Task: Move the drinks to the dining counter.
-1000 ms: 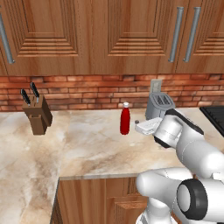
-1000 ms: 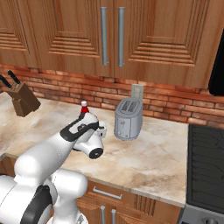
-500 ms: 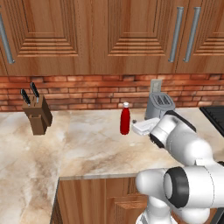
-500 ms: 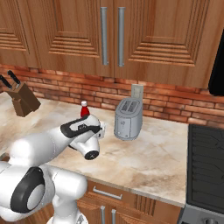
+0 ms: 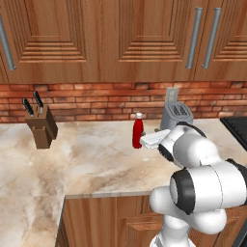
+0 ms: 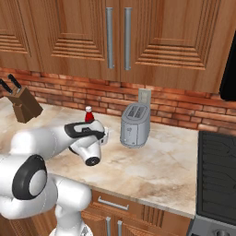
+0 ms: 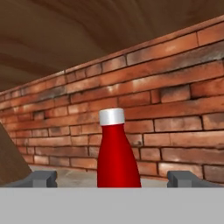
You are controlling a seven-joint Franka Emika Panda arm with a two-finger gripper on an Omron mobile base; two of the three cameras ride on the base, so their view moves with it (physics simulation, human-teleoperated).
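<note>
Nudging the slim red bottle with white cap (image 7: pixel 116 151) is the hazard: the claw (image 7: pixel 113 178) stands spread apart, empty, short of it; closing off-centre could topple it onto the marbled bench (image 5: pixel 87 159).

My wide-open two-finger gripper (image 7: pixel 113 178) faces the slim red bottle with white cap (image 7: pixel 115 151), which stands ahead of my fingertips with free space on both sides. The red brick wall (image 7: pixel 166 109) closes off the space behind it. The silver toaster (image 5: pixel 175 115) crowds its right, while the marbled worktop (image 5: pixel 91 154) lies bare toward the wooden knife block (image 5: pixel 41 128).
</note>
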